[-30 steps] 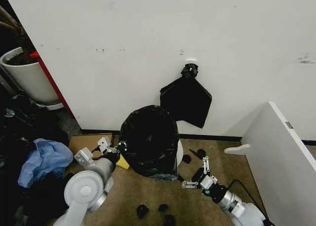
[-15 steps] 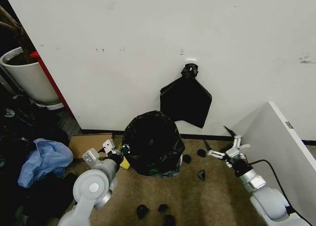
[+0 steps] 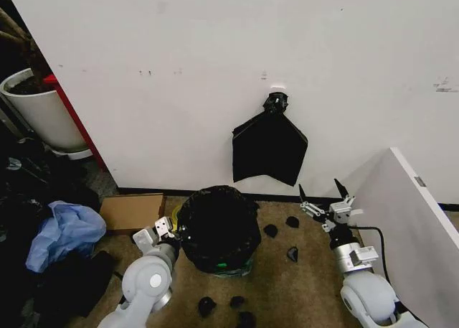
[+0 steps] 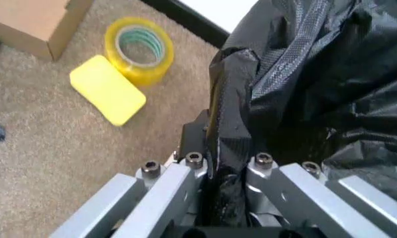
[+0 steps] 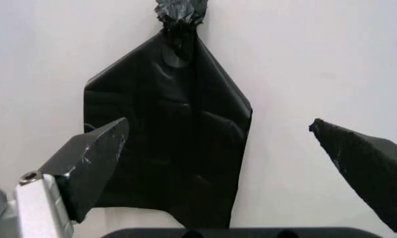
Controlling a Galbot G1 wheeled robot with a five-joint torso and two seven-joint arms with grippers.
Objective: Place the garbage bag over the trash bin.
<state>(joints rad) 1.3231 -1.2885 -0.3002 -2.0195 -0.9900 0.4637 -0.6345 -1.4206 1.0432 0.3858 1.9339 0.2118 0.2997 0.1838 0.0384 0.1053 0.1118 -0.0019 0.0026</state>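
Observation:
The glossy black garbage bag (image 3: pixel 219 227) is draped over the trash bin, which is hidden beneath the film. My left gripper (image 3: pixel 172 232) is at the bag's left side, shut on a fold of its edge. In the left wrist view that fold (image 4: pixel 235 124) runs down between the closed fingers (image 4: pixel 178 181) of the left gripper (image 4: pixel 222 163). My right gripper (image 3: pixel 323 199) is raised to the right of the bag, apart from it. It is open and holds nothing. In the right wrist view the right gripper (image 5: pixel 225 163) faces the wall with its black fingertips (image 5: pixel 96 153) spread wide.
A flat black bag with a knotted top (image 3: pixel 269 145) hangs on the wall above. A cardboard box (image 3: pixel 131 212), yellow tape roll (image 4: pixel 140 49) and yellow sponge (image 4: pixel 107 95) lie left. Light blue bag (image 3: pixel 64 231), plant pot (image 3: pixel 39 109), white panel (image 3: pixel 409 227) and black scraps (image 3: pixel 292 254) surround.
The right gripper rose a little from beside the bag and swung right, fingers now pointing up. The left gripper pulled the bag's edge lower, and the bag now sits lower and flatter.

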